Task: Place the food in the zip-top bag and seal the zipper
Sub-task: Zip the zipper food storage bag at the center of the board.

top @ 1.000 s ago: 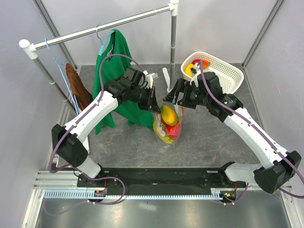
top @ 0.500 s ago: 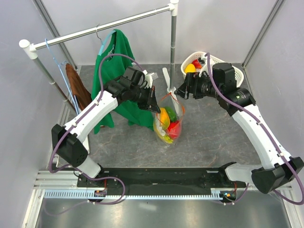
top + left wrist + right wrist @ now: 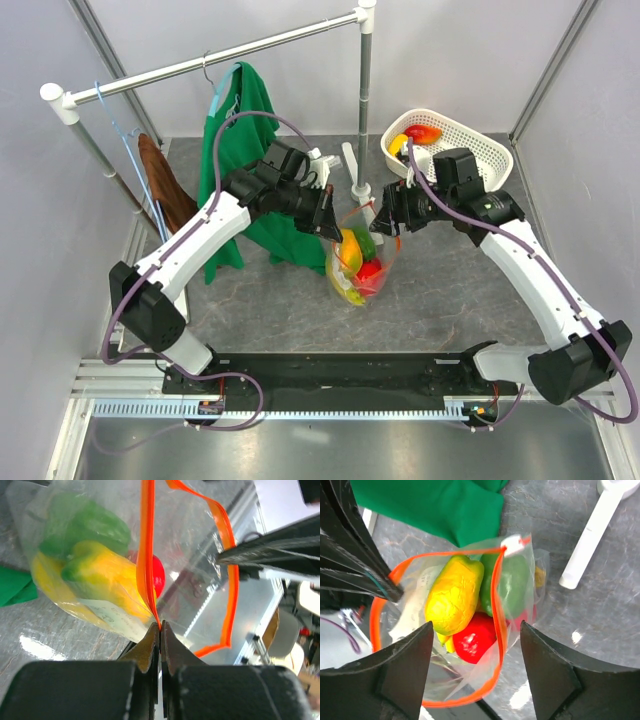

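The zip-top bag (image 3: 358,262) hangs open over the grey table. It holds a yellow mango (image 3: 454,594), a green pepper (image 3: 512,582), a red tomato (image 3: 476,637) and a bit of yellow banana (image 3: 441,640). My left gripper (image 3: 329,222) is shut on the orange-red zipper (image 3: 148,555) at the bag's left rim and holds the bag up. My right gripper (image 3: 384,220) is open and empty just above the bag's right side. In the right wrist view my right gripper (image 3: 476,630) straddles the zipper's right-hand strip (image 3: 498,615). The white end piece (image 3: 512,542) sits at the far corner.
A white mesh basket (image 3: 478,140) at the back right holds a red-yellow fruit (image 3: 424,132) and a yellow one (image 3: 399,143). A green garment (image 3: 232,150) hangs from the rail behind the left arm. The rack's white foot (image 3: 357,180) lies just behind the bag.
The mango that was at the bag's mouth has dropped inside. My right gripper swung back toward the basket, then came down again to the bag's right rim, open. The left gripper kept its hold.
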Motion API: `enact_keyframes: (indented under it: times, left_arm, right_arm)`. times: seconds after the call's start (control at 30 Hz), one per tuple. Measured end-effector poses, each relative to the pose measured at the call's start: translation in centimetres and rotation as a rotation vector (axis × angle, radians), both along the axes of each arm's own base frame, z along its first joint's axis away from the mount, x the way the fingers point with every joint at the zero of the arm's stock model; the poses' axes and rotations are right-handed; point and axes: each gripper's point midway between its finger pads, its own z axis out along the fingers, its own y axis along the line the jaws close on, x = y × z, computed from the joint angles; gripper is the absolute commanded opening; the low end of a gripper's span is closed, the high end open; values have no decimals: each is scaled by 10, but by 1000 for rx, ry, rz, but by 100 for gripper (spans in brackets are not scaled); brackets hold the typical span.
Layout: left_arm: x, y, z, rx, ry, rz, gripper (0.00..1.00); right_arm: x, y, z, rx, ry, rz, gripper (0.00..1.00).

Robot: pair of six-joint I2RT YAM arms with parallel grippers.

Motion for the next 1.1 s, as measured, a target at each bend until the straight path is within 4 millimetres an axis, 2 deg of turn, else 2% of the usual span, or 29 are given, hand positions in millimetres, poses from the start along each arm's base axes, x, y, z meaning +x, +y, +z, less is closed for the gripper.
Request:
enact_keyframes:
  times: [0.03,0.13,0.3,0.4,0.53,0.57,0.67,0.7,0.8,0.9,1.1]
  left_arm:
    - [-2,-1,2,-6,-4,-22,2]
    - [-5,-5,6,-27,-18,-93,2]
    - [-5,-11,4,-36,-25,-181,2]
    - [-5,-11,2,-34,-29,-203,2]
    - [-6,-11,5,-35,-37,-219,2]
    - [-5,-11,5,-36,-38,-223,2]
    - [-4,-12,5,-36,-43,-236,2]
    - [-4,-13,5,-34,-45,-243,2]
    - [-6,-17,4,-28,-48,-266,2]
    - [-10,-26,4,-24,-53,-297,3]
    - [-27,-45,13,-33,-95,-383,11]
  right_arm:
    - [-1,-1,-2,-12,-10,16,85]
    - [-2,-5,1,-29,-67,101,87]
    - [3,-32,4,-75,-131,159,79]
    - [1,-40,-5,-83,-70,180,74]
    - [-23,-33,-31,-32,109,264,70]
    - [-28,-32,-33,-20,133,274,67]
    - [-51,-26,-41,47,215,308,29]
    - [-58,-24,-43,70,241,309,0]
    - [-72,-19,-44,137,299,305,0]
    - [-77,-11,-38,226,342,263,0]
    - [-81,-2,-7,423,276,103,0]
